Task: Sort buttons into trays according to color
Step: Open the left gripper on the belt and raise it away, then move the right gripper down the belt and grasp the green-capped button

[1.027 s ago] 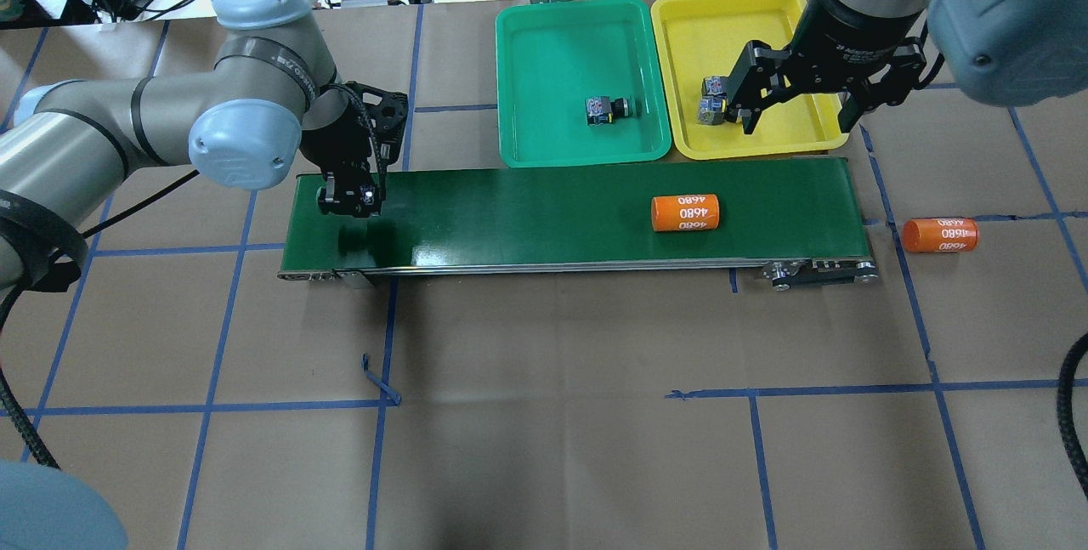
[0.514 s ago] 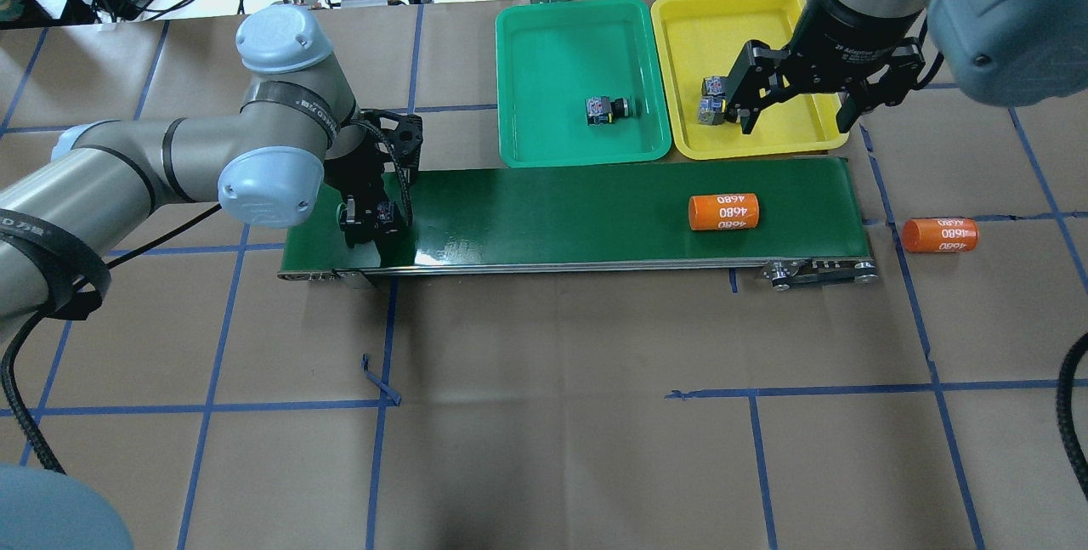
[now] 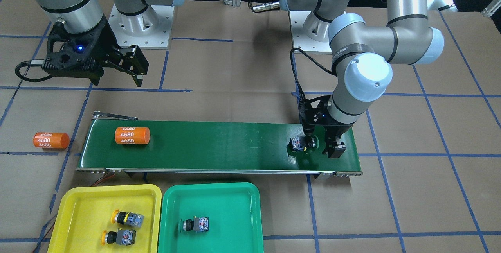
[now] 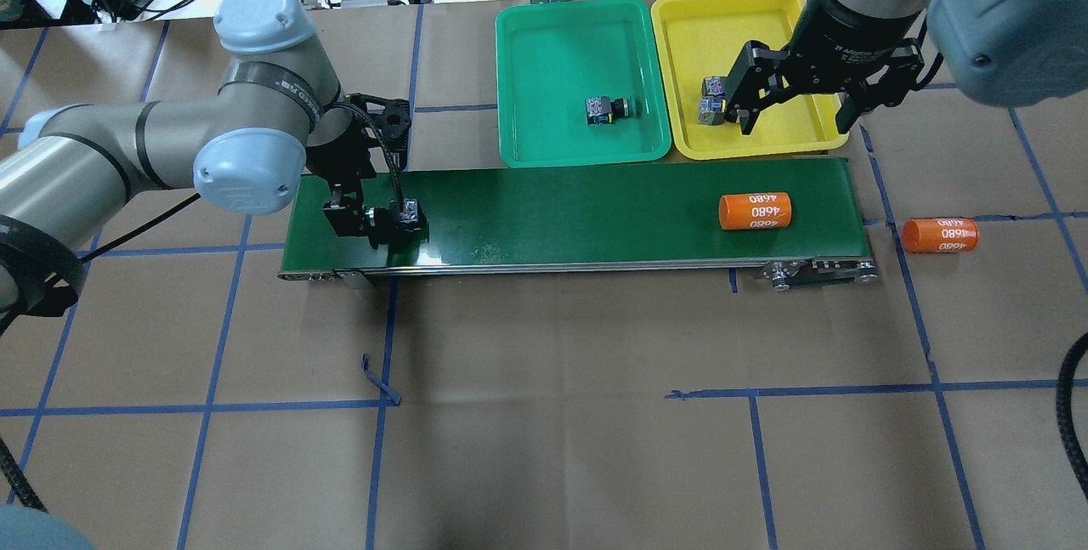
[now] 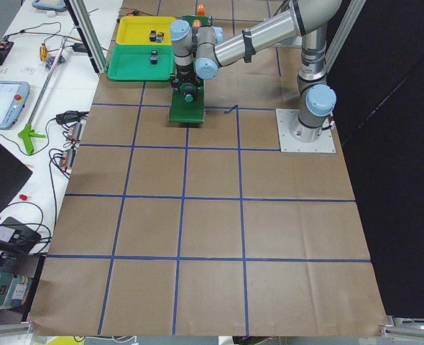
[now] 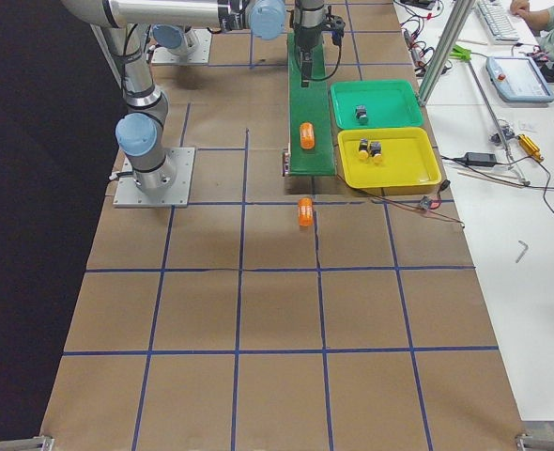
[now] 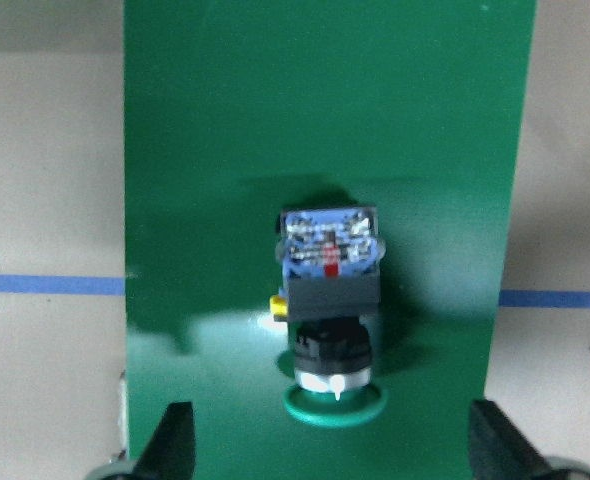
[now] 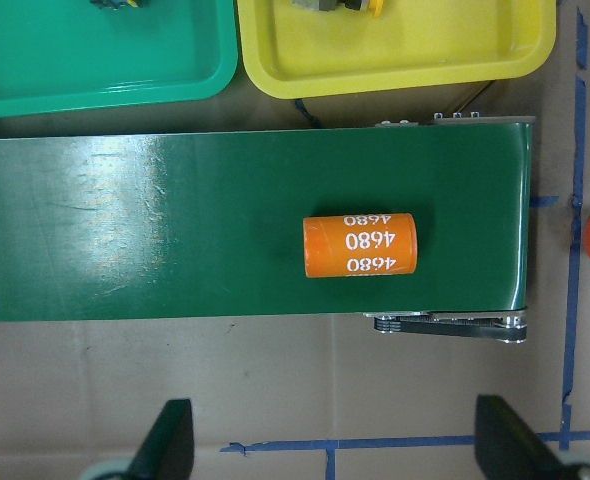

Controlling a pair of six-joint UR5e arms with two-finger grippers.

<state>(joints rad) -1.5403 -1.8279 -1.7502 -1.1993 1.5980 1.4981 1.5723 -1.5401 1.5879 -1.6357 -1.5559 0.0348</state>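
A green-capped button (image 3: 300,143) (image 4: 408,213) (image 7: 330,290) lies on its side at the left end of the dark-green conveyor belt (image 4: 578,210). Its cap points at my left gripper (image 4: 361,220) (image 3: 328,147) (image 7: 335,445), which is open and low over the belt, and nothing touches the fingers. The green tray (image 4: 552,48) (image 3: 227,206) holds one green button (image 4: 608,109) (image 3: 194,225). Two yellow buttons (image 3: 127,218) (image 3: 119,237) (image 4: 712,99) lie in the yellow tray (image 4: 722,31) (image 3: 78,206). My right gripper (image 4: 796,112) (image 3: 117,75) (image 8: 340,445) hangs open and empty high above the belt's near edge.
One orange "4680" cylinder (image 4: 755,211) (image 3: 132,135) (image 8: 360,243) lies on the belt near its right end. A second orange cylinder (image 4: 939,235) (image 3: 51,140) rests on the brown table past that end. Both trays sit side by side against the belt's far edge.
My left gripper dropped to the belt's left end and pulled back left; the green-capped button now lies free, farther right. The orange cylinder rode right along the belt. The right arm stayed still.
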